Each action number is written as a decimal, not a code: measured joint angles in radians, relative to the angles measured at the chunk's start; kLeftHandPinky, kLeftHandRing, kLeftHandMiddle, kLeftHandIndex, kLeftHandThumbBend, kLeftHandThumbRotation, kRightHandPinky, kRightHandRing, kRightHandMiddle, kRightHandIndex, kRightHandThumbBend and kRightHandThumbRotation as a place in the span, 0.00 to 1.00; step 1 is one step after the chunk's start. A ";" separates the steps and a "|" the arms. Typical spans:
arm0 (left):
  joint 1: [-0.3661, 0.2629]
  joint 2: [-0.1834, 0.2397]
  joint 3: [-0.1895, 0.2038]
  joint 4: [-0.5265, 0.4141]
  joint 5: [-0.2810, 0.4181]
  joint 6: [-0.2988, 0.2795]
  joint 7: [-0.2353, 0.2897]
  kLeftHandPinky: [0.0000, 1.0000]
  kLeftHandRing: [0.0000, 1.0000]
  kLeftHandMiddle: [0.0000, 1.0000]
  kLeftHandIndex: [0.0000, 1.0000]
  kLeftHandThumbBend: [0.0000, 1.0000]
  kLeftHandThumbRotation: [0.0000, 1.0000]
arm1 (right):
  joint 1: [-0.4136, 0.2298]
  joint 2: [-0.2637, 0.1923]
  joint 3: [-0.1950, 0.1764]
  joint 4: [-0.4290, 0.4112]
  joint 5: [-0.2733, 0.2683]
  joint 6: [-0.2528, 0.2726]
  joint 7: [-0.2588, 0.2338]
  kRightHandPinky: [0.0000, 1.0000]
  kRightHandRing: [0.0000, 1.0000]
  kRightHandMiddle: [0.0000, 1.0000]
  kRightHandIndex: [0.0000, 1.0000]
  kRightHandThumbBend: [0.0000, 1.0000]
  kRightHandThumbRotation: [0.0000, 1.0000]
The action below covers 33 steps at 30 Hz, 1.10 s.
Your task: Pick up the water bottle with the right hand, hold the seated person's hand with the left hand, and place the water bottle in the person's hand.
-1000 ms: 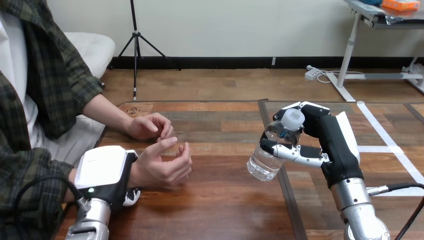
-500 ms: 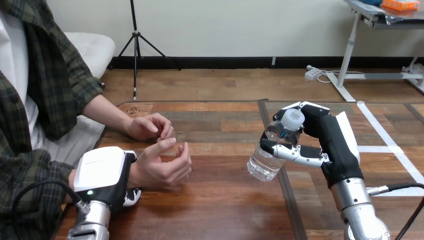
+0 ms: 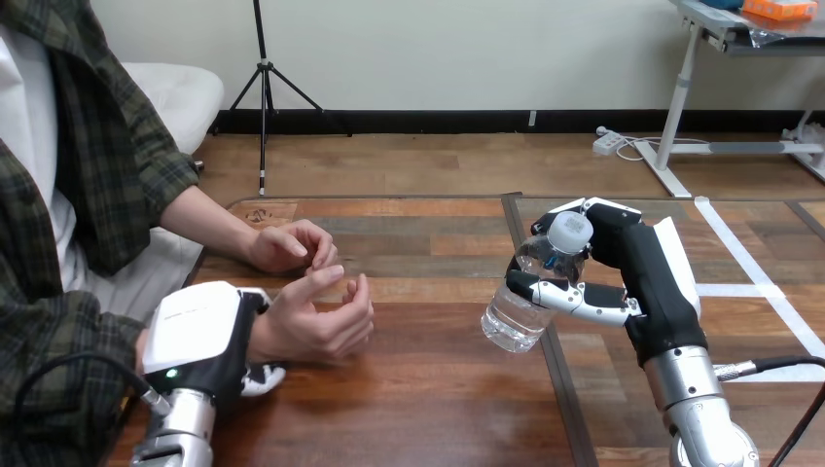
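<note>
The bottle (image 3: pixel 511 321) is in the right hand (image 3: pixel 647 268), over the middle of the bench (image 3: pixel 428 389). It is tilted, with its white cap (image 3: pixel 570 232) up toward the palm and its bottom down toward the left, and the fingers (image 3: pixel 574 300) and thumb are closed round its upper half. It is of clear thin plastic, so I judge it light, smooth and a little slippery, with walls that give under a strong squeeze; how much water is inside I cannot tell. The upper body below the cap seems the good place to hold, because the lower half is then free for the person to take. The left hand (image 3: pixel 199 336) is near the bench's left edge, its fingers curled round the person's wrist (image 3: pixel 268 326), one fingertip (image 3: pixel 261 377) showing under it. The person's near hand (image 3: pixel 316 321) is palm partly up with fingers half bent, well apart from the bottle, and only bare bench lies between them. The person's far hand (image 3: pixel 292 245) rests just behind the near hand, and the bottle could brush it if carried too far back.
</note>
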 measured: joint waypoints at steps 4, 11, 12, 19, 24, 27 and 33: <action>0.001 -0.008 0.001 0.000 -0.026 -0.026 0.002 0.48 0.50 0.52 0.52 0.81 0.00 | 0.000 0.000 0.000 0.000 0.000 0.000 0.000 0.39 0.43 0.48 0.49 0.72 0.00; 0.004 -0.024 0.001 0.000 -0.051 -0.051 0.016 0.49 0.51 0.53 0.53 0.81 0.00 | 0.000 0.000 0.000 0.000 -0.001 0.000 0.000 0.39 0.43 0.48 0.49 0.72 0.00; 0.004 -0.026 0.001 0.000 -0.053 -0.055 0.018 0.49 0.51 0.53 0.53 0.81 0.00 | 0.000 0.000 0.000 0.000 -0.001 0.000 0.000 0.39 0.43 0.48 0.49 0.72 0.00; 0.006 -0.039 0.001 0.000 -0.064 -0.071 0.023 0.49 0.51 0.53 0.53 0.80 0.00 | 0.000 -0.001 0.000 0.000 -0.002 0.000 0.000 0.38 0.43 0.47 0.49 0.73 0.00; 0.008 -0.045 -0.001 0.000 -0.071 -0.079 0.026 0.49 0.51 0.54 0.54 0.80 0.00 | 0.000 -0.001 0.000 0.000 -0.003 0.000 0.000 0.38 0.42 0.47 0.49 0.73 0.00; 0.009 -0.047 -0.001 -0.001 -0.072 -0.085 0.029 0.49 0.52 0.54 0.54 0.80 0.00 | 0.000 -0.001 0.000 0.000 -0.003 0.000 0.000 0.38 0.42 0.47 0.49 0.73 0.00; 0.011 -0.047 -0.002 -0.008 -0.072 -0.091 0.029 0.50 0.52 0.54 0.54 0.80 0.00 | 0.000 -0.001 0.000 0.000 -0.003 0.000 0.000 0.39 0.43 0.48 0.49 0.73 0.00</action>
